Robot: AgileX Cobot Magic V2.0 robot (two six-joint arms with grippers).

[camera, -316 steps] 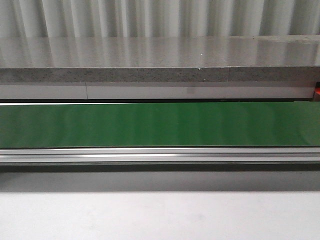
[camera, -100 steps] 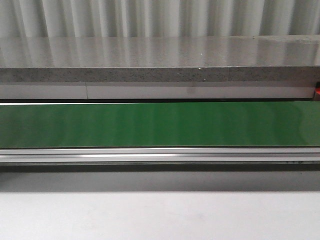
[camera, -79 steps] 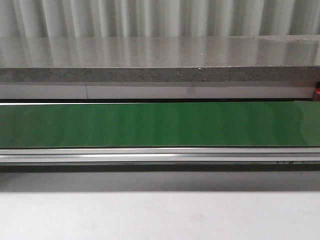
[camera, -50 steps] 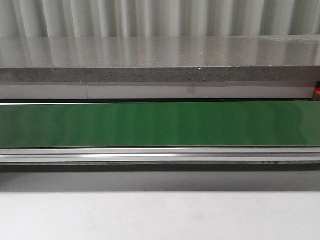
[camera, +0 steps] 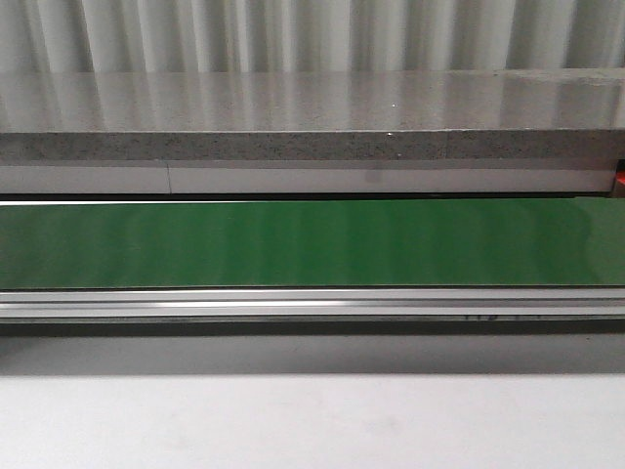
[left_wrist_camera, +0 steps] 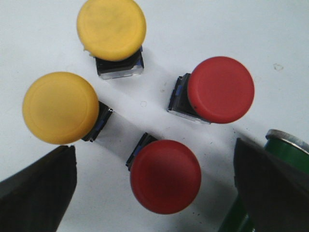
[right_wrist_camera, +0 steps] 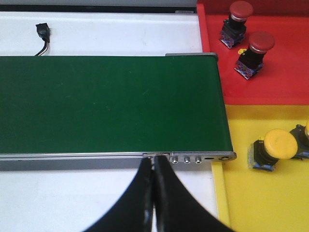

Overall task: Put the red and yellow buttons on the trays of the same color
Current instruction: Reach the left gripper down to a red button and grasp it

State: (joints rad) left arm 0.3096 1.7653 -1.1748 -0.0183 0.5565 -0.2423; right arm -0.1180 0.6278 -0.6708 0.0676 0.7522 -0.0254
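In the left wrist view, two red buttons (left_wrist_camera: 165,176) (left_wrist_camera: 219,90) and two yellow buttons (left_wrist_camera: 60,108) (left_wrist_camera: 111,29) stand on the white table. My left gripper (left_wrist_camera: 153,164) is open, its fingers on either side of the nearer red button and apart from it. In the right wrist view, the red tray (right_wrist_camera: 285,82) holds two red buttons (right_wrist_camera: 240,17) (right_wrist_camera: 256,48). The yellow tray (right_wrist_camera: 270,203) holds a yellow button (right_wrist_camera: 275,147), with another at the frame's edge (right_wrist_camera: 304,135). My right gripper (right_wrist_camera: 153,162) is shut and empty over the conveyor's near rail.
The green conveyor belt (camera: 312,244) runs across the front view, and its end (right_wrist_camera: 111,104) meets the two trays. The conveyor's other end, with a metal rim (left_wrist_camera: 285,150), sits beside my left gripper's finger. A black plug and cable (right_wrist_camera: 43,36) lie beyond the belt.
Small dark marks along the conveyor's front rail have drifted left. Nothing else differs in the front view.
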